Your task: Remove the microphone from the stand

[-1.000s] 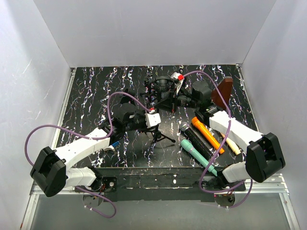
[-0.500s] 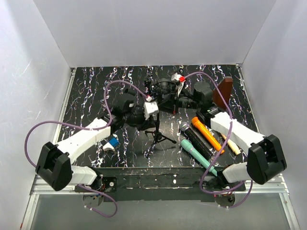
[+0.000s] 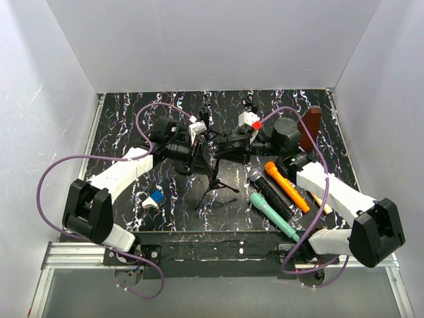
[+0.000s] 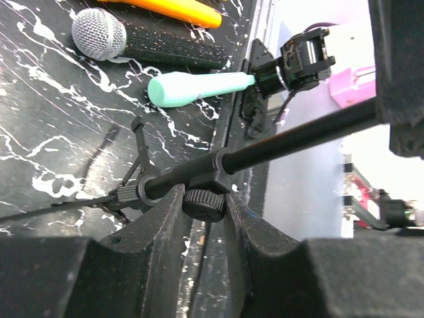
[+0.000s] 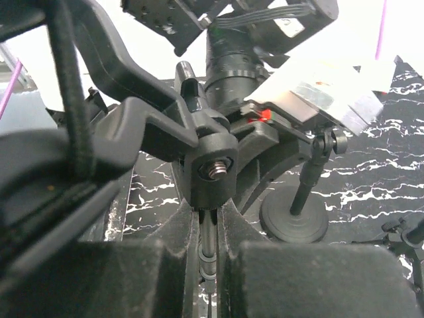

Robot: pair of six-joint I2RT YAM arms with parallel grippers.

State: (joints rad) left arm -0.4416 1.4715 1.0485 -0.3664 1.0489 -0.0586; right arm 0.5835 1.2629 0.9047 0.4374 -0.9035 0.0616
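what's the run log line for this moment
left fingers: shut on stand knob | right fingers: shut on stand mount | spare mics: lying on table

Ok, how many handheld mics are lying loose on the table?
3 clear: orange microphone, black microphone and teal microphone, side by side at front right. A cream object beside the right arm may be a fourth, mostly hidden.

Black stand (image 3: 215, 189), black table (image 3: 126, 122) (white marble veining), orange microphone (image 3: 286, 187), mint-green microphone (image 3: 271, 213), purple cables (image 3: 38, 195).
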